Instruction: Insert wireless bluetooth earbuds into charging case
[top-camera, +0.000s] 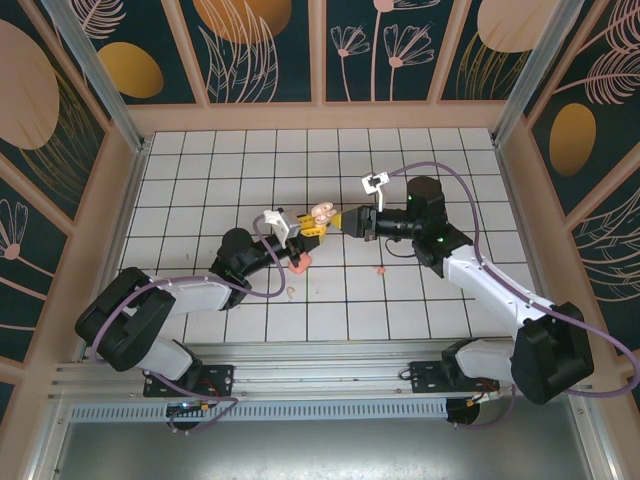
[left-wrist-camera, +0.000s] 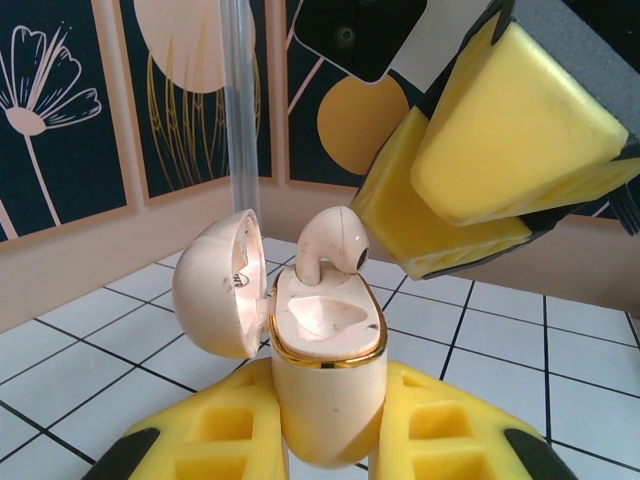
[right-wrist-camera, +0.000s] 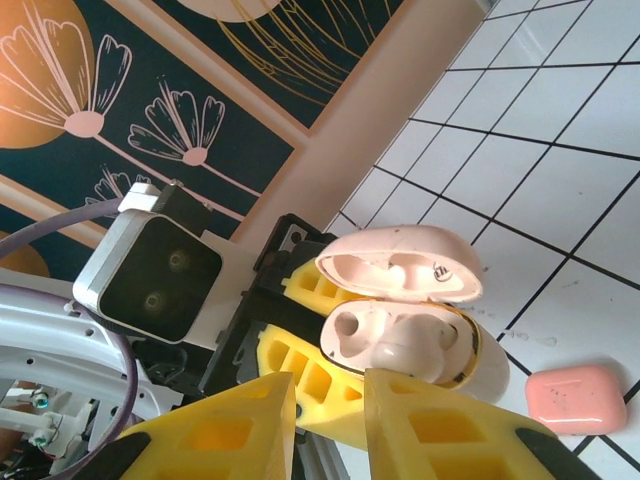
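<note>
Yellow foam fingers of the left gripper (left-wrist-camera: 330, 405) are clenched on the lower shell of the beige charging case (left-wrist-camera: 325, 350), held upright with its lid (left-wrist-camera: 220, 285) swung open to one side. A pale earbud (left-wrist-camera: 332, 240) stands stem-down in one socket of the case. The right gripper (right-wrist-camera: 328, 388) hovers just beside the case, its fingers slightly parted with nothing between them. The right wrist view adds a closed pink case (right-wrist-camera: 577, 397) lying on the tiled table (right-wrist-camera: 560, 180). The top view adds a pink earbud (top-camera: 380, 270) and a loose beige earbud (top-camera: 290, 293) on the tiles, well apart.
</note>
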